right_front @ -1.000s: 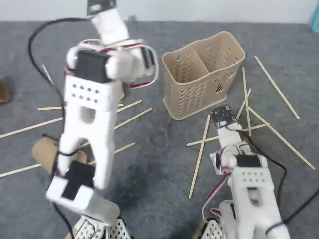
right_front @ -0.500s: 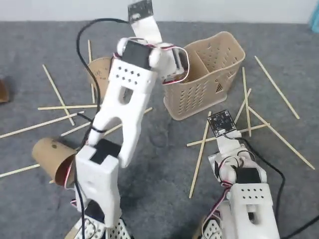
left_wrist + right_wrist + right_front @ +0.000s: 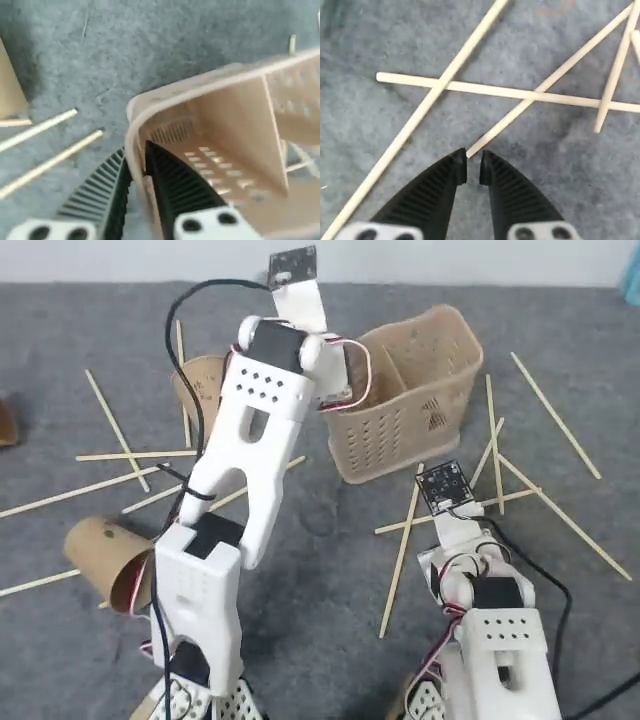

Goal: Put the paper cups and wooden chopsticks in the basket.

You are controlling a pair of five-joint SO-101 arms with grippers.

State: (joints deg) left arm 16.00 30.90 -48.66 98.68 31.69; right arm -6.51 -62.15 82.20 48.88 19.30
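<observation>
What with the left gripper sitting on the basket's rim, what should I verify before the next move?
1. Wall of the basket free of the left gripper: not ok; it is closed on the wall, one finger inside, one outside.
2. Basket standing upright: cannot tell; it looks leaned.
3. Compartment beside that gripper free: ok; nothing shows in it.
4. A chopstick lined up for the right gripper: ok; its end lies just ahead of the fingertips.
5. Gap of the right gripper wide enough: not ok; it is narrow.
6. Cups in the basket: not ok; one paper cup lies on its side, a second cup is beyond the left arm.
</observation>
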